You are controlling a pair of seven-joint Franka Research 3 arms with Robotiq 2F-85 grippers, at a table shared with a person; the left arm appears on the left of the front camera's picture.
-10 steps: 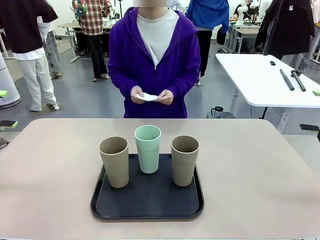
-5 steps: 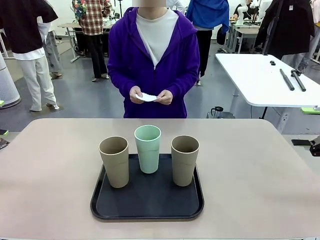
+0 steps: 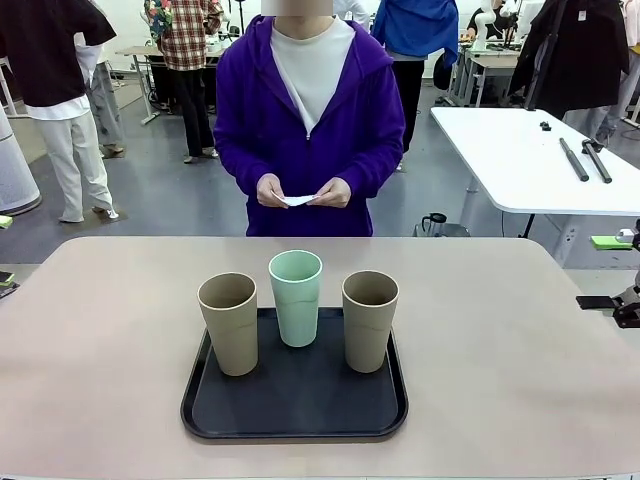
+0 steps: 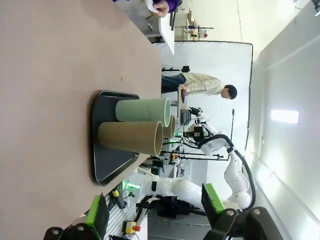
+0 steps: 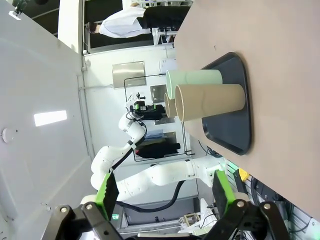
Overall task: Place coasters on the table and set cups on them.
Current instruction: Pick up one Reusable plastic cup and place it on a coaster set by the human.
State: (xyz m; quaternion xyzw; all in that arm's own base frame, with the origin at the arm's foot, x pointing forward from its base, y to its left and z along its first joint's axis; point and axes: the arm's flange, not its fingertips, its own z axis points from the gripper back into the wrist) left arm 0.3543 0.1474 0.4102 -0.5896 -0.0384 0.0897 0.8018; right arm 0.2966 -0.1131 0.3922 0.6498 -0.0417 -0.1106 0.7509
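Three cups stand upright on a black tray (image 3: pixel 295 405) in the middle of the beige table (image 3: pixel 110 330): a tan cup (image 3: pixel 228 322) on the left, a mint green cup (image 3: pixel 296 297) in the middle and slightly farther back, and a tan cup (image 3: pixel 369 320) on the right. At the far side a person holds the white coasters (image 3: pixel 298 200) in both hands. My left gripper (image 4: pixel 155 210) is open and empty off the table's left edge, my right gripper (image 5: pixel 165 192) open and empty off its right edge (image 3: pixel 610 270). Both wrist views show the mint cup (image 4: pixel 142 110) (image 5: pixel 195 80) and the nearest tan cup (image 4: pixel 129 137) (image 5: pixel 212 100) side-on.
Bare tabletop (image 3: pixel 500 340) surrounds the tray on every side. A white table (image 3: pixel 530 160) with dark tools stands behind to the right. Other people stand farther back in the room.
My right gripper has come lower and slightly inward at the right edge. My left gripper has sunk and slid toward the left edge. The person's hands shifted the coasters slightly.
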